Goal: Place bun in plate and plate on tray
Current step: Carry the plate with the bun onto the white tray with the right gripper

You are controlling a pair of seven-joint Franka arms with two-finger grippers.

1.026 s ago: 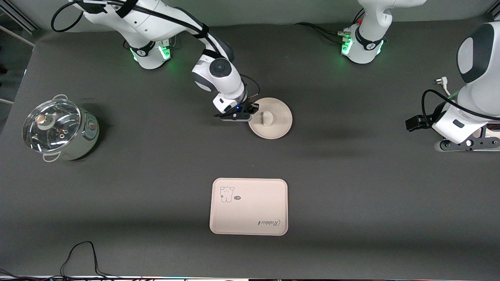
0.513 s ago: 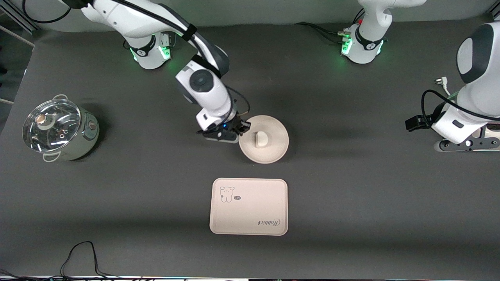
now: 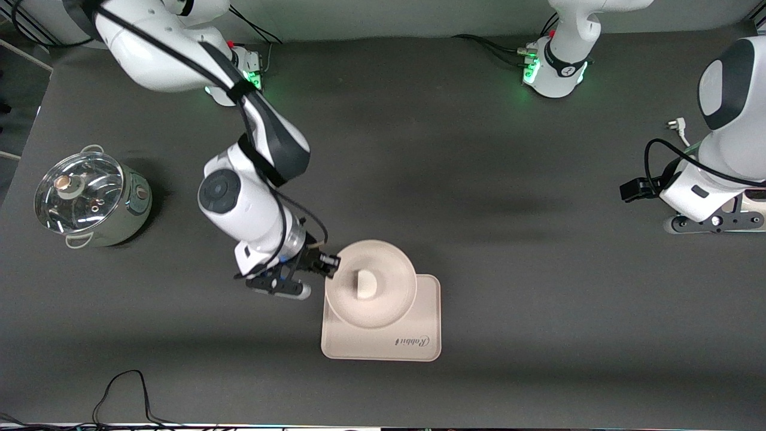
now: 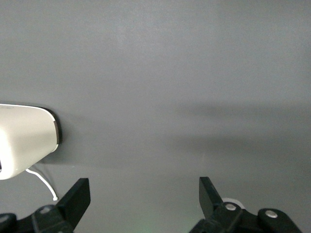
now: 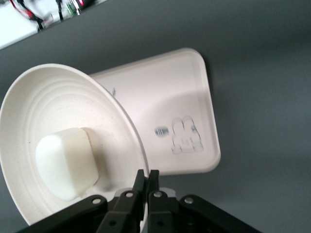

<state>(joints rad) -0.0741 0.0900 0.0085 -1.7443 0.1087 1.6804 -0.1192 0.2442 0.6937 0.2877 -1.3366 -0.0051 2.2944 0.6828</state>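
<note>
Right tool (image 3: 328, 264) clamped on the round cream-white plate's (image 3: 392, 296) rim at nine o'clock, over the cream rectangular tray (image 3: 419, 341).
Small white half-round bun (image 3: 365, 284) sits in the plate; left tool (image 4: 142, 200) waits with fingers apart above the dark worktop (image 3: 538, 299).

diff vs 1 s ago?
The right gripper, shut on the plate rim throughout, carried it with the bun inside toward the front camera; the plate is now over the tray. Tray, pot and the waiting left gripper stayed put.

Dark grey table (image 3: 479, 251); glass-lidded cream-white electric pot (image 3: 90, 197) toward right arm's end; black cable (image 3: 122, 389).
</note>
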